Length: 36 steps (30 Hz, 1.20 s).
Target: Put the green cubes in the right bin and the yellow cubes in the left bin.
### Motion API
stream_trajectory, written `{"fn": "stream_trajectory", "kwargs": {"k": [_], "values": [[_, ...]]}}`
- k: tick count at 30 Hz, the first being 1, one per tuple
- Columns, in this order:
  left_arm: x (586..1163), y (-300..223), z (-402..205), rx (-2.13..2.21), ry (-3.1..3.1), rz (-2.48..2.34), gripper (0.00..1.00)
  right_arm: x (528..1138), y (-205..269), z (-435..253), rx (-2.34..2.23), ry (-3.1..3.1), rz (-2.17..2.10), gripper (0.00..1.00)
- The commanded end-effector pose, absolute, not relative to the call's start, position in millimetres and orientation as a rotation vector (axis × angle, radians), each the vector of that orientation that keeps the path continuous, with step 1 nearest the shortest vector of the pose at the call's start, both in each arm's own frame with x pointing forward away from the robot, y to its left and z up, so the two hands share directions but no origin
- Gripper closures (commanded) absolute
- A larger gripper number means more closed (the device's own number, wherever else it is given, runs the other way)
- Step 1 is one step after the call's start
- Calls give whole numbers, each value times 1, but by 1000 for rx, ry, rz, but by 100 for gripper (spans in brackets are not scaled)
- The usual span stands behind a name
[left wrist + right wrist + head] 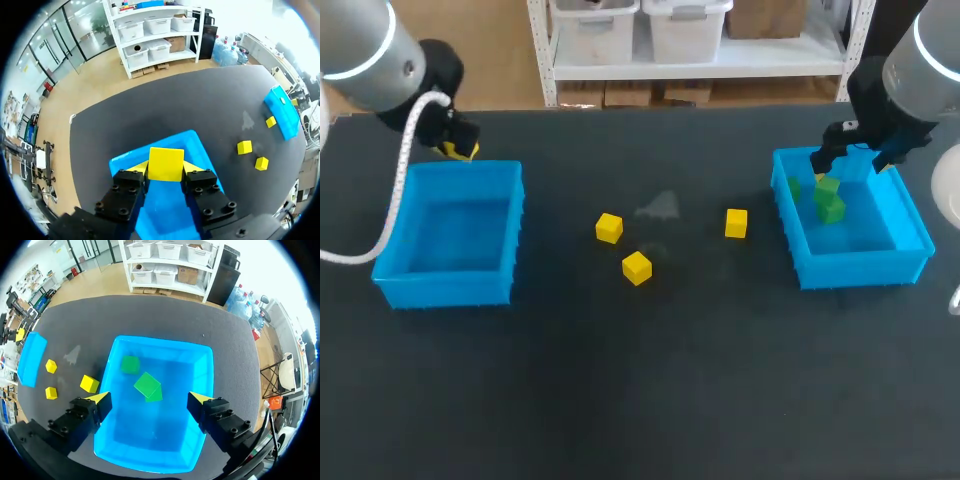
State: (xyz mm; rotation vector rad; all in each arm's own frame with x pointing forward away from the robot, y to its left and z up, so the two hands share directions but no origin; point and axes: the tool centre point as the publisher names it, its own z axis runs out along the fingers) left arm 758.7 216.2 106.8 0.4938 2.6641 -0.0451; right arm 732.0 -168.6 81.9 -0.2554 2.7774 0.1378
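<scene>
Head view: the left arm (370,50) comes in over the far rim of the left bin (395,270). A spot of yellow shows at its tip, but from here I cannot tell what the left jaws are doing. The right arm (920,60) hangs above the right bin (860,268), which holds three green cubes (831,208). Three loose yellow cubes (637,267) sit on the dark surface (620,400) between the bins, two near the middle and one closer to the right bin.

Left wrist view: the left jaws are closed on the held yellow cube (166,164), the yellow tips pressing it from both sides. It hangs in the air, with the left bin's blue floor directly below.

Right wrist view: the right jaws stand spread wide and empty above the right bin. The green cubes lie inside it below them; one is tilted against another, and the third lies a little apart, nearer the far wall.

The green half looks finished, since no green cube shows on the surface. The step in hand seems to be the yellow drop — the left jaws need only part while the cube is inside the walls, perhaps after easing inward from the rim. After that the three loose yellow cubes are left to fetch, the nearest ones first.
</scene>
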Motion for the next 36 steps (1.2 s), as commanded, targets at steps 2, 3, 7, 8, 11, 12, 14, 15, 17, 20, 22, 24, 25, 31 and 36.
{"fn": "stream_trajectory", "kwargs": {"k": [2, 3, 7, 8, 11, 12, 14, 15, 17, 20, 22, 24, 25, 31, 36], "values": [[746, 222, 102, 483, 2616, -62, 100, 730, -169, 82, -253, 2773, 135, 0], [744, 223, 100, 484, 2618, -61, 100, 730, -169, 82, -253, 2773, 135, 0], [741, 222, 96, 487, 2628, -61, 100, 730, -169, 82, -253, 2773, 135, 0], [741, 222, 96, 486, 2634, -60, 100, 730, -169, 82, -253, 2773, 135, 0], [740, 224, 94, 488, 2642, -52, 100, 730, -169, 82, -253, 2773, 135, 0], [739, 225, 93, 488, 2647, -49, 100, 730, -169, 82, -253, 2773, 135, 0], [737, 227, 93, 489, 2654, -46, 100, 730, -169, 82, -253, 2773, 135, 0], [736, 227, 93, 491, 2658, -44, 100, 730, -169, 82, -253, 2773, 135, 0], [734, 229, 92, 490, 2667, -43, 100, 730, -169, 82, -253, 2773, 135, 0], [730, 231, 90, 494, 2681, -42, 100, 730, -169, 82, -253, 2773, 135, 0], [728, 231, 89, 496, 2683, -43, 100, 730, -169, 82, -253, 2773, 135, 0], [726, 231, 88, 493, 2694, -42, 100, 730, -169, 82, -253, 2773, 135, 0], [725, 232, 87, 495, 2704, -40, 100, 730, -169, 82, -253, 2773, 135, 0], [723, 232, 85, 501, 2702, -26, 0, 730, -169, 82, -253, 2773, 135, 0], [728, 226, 95, 498, 2674, -49, 0, 730, -169, 82, -253, 2773, 135, 0]]}}
